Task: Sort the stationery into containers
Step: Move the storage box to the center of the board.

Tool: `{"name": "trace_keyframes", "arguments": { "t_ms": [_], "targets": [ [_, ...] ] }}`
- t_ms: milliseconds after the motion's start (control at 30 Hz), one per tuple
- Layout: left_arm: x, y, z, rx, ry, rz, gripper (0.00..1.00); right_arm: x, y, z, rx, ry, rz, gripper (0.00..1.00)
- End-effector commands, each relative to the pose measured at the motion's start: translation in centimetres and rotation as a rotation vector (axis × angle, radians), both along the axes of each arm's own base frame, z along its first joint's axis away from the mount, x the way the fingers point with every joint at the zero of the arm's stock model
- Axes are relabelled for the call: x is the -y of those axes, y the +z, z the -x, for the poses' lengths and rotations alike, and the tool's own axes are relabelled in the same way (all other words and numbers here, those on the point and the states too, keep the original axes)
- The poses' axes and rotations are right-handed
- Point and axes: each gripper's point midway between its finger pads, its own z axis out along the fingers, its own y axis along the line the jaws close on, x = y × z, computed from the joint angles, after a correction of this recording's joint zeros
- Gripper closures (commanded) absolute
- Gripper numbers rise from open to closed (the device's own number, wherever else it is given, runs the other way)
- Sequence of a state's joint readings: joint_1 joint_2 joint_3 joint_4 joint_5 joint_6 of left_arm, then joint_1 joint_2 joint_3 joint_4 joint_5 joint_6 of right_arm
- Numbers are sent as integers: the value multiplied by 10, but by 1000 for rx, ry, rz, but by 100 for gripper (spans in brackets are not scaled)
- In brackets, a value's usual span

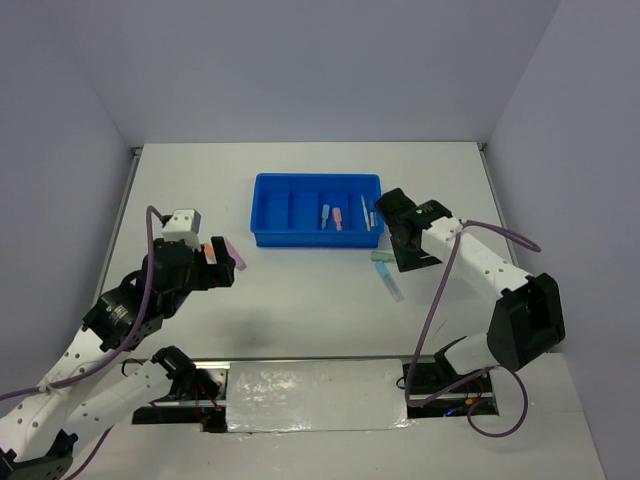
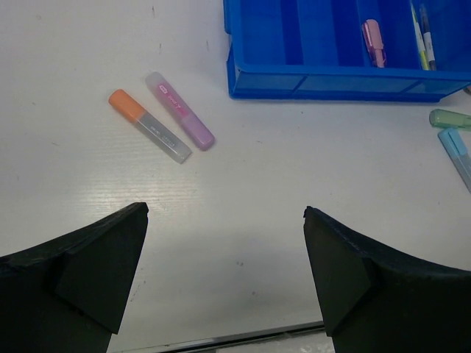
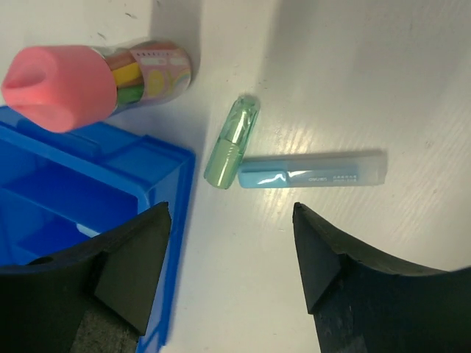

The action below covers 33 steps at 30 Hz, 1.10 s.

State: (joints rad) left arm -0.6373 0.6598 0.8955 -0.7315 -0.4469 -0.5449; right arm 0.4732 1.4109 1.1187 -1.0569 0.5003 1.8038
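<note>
The blue tray (image 1: 316, 208) stands at the back middle of the table, with a pink marker (image 2: 374, 42) and thin pens (image 2: 421, 33) lying in its right compartments. An orange marker (image 2: 149, 126) and a purple marker (image 2: 181, 111) lie side by side left of the tray, just beyond my open, empty left gripper (image 2: 226, 209). By the tray's right front corner, my right gripper (image 3: 230, 207) hangs open with nothing in it. Ahead of its fingertips lie a green marker (image 3: 232, 142) and a light blue marker (image 3: 313, 170), end to end. A pink-capped clear bottle with coloured pieces inside lies against the tray's outer wall.
The tray's right end wall (image 3: 158, 165) runs right beside my right gripper's left finger. A metal strip with a foil-covered plate (image 1: 310, 395) crosses the table's near edge between the arm bases. Walls close in the table on the left, back and right.
</note>
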Motion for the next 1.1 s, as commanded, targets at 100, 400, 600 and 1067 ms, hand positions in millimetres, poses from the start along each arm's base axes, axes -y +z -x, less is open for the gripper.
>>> {"name": "trace_keyframes", "arguments": {
  "t_ms": [100, 400, 600, 1067],
  "targets": [
    [4, 9, -2, 44, -22, 13, 1, 12, -8, -14, 0, -163, 22, 27],
    [4, 11, 0, 54, -28, 20, 1, 11, -42, -31, -138, -200, 50, 38],
    [6, 12, 1, 57, -38, 22, 1, 9, -55, -48, -117, -174, 66, 40],
    [8, 13, 2, 63, -52, 27, 1, 8, -87, -60, -123, -124, 91, 44]
  ]
}}
